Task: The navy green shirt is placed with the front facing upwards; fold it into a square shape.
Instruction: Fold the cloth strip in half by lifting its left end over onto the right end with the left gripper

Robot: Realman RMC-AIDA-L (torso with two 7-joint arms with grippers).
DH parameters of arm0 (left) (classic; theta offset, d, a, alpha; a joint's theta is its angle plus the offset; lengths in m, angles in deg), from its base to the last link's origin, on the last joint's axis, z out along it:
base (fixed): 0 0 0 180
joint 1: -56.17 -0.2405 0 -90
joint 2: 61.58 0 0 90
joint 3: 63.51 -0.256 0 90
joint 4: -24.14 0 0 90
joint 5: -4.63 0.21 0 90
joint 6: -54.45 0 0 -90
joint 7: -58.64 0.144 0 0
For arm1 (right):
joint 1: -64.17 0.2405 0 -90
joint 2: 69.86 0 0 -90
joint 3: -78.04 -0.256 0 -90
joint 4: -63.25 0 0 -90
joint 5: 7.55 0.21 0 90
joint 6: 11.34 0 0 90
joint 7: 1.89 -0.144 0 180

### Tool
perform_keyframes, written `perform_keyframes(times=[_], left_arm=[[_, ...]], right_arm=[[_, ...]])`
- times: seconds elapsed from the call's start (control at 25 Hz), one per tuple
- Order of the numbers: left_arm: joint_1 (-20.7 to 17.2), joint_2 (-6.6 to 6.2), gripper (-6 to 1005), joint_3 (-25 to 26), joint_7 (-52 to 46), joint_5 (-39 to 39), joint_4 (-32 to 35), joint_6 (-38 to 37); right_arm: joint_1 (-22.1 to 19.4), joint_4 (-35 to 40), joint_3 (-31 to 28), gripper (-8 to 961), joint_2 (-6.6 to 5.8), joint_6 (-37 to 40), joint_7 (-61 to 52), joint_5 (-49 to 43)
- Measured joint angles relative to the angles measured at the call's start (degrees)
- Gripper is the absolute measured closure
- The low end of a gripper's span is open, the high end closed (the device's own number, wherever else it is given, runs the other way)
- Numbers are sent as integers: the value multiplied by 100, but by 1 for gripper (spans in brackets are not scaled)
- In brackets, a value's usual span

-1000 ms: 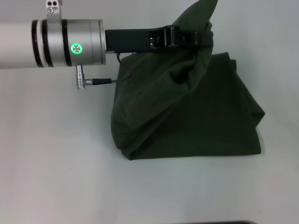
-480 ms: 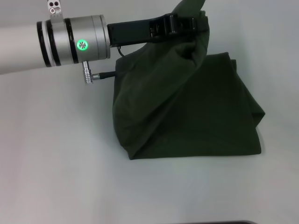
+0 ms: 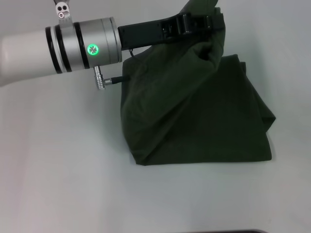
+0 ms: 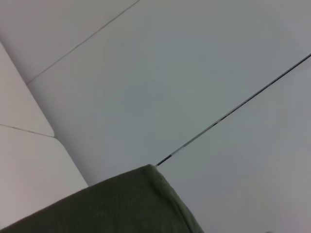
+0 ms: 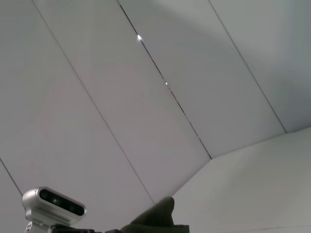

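Observation:
The navy green shirt [image 3: 209,116] lies partly folded on the white table, plain dark green side up, with no lettering showing. My left gripper [image 3: 214,22] reaches in from the left at the top of the head view and is shut on a bunched fold of the shirt, holding it up above the rest of the cloth. From that hold the fabric drapes down to the lower left corner [image 3: 138,158]. A strip of the shirt [image 4: 121,208] shows in the left wrist view, and a tip of the shirt [image 5: 158,216] shows in the right wrist view. My right gripper is out of view.
The white table [image 3: 63,170] spreads to the left of and in front of the shirt. A dark edge [image 3: 238,231] runs along the bottom of the head view. The left arm's silver wrist camera [image 5: 53,204] shows in the right wrist view, below pale panels.
My left arm has shifted right and tilted up with the fold in its grip. The shirt's left edge has been drawn a little to the right.

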Motion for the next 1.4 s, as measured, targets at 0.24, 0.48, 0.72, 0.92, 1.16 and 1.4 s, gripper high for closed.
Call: perform_keyframes(times=[0.24, 0.48, 0.72, 0.92, 1.16, 1.4], left_arm=[[77, 0, 877, -5, 153, -69, -243, 76], [147, 0, 868, -9, 241, -83, -396, 126], [211, 0, 860, 2, 327, -91, -540, 208], [228, 0, 852, 0, 354, -160, -590, 211], [204, 0, 844, -10, 911, -442, -757, -142], [180, 0, 744, 45, 999, -450, -710, -214]], right_arm=[[29, 0, 21, 247, 8, -1, -1, -7], [32, 0, 67, 247, 8, -1, -2, -9], [29, -1, 91, 246, 8, -1, -2, -9], [22, -1, 91, 246, 13, 7, -2, -9], [2, 0, 89, 246, 18, 35, -2, -8], [-4, -5, 90, 246, 38, 37, -2, -9]])
